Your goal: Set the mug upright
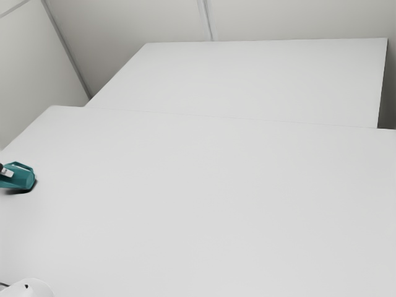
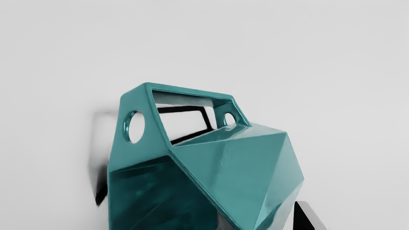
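At the exterior view's left edge, the gripper (image 1: pixel 7 172) is up against the teal mug (image 1: pixel 23 177), its pale tip overlapping the mug's side. The faceted mug lies tipped over, with its handle on the upper side and a dark shadow beneath it. In the wrist view the mug (image 2: pixel 230 166) has its dark hollow turned toward the bottom edge, beside the gripper (image 2: pixel 263 222). A black and grey part of the gripper stands close to the mug's outer wall. How firmly the mug is held cannot be seen.
The mug is over a broad white table (image 1: pixel 204 204), near the exterior view's left. Behind it is another white surface (image 1: pixel 247 80), with pale walls beyond. A rounded white object (image 1: pixel 31 289) shows at the exterior view's lower left corner.
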You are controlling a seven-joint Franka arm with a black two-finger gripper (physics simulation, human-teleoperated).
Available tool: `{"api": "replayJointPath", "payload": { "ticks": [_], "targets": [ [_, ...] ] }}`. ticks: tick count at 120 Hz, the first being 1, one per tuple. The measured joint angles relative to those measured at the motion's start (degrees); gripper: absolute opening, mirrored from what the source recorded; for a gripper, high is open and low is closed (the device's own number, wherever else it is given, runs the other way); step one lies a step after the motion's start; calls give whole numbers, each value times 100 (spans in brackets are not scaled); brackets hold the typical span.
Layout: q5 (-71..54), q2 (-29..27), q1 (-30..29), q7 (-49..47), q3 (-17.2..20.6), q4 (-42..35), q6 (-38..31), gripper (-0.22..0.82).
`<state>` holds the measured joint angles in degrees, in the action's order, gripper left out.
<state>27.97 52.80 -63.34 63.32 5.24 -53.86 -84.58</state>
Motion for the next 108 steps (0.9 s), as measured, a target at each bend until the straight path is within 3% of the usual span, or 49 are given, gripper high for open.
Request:
{"api": "replayJointPath", "payload": {
  "ticks": [36, 75, 87, 108],
  "targets": [
    [137, -57, -10, -22, 67, -4, 72, -12],
    [120, -398, -26, -24, 238, -151, 79, -16],
    [-118, -851, 19, -38, 527, -626, -126, -16],
    [-589, -2352, 32, -108, 1115, -2463, -925, -17]
  ]
}}
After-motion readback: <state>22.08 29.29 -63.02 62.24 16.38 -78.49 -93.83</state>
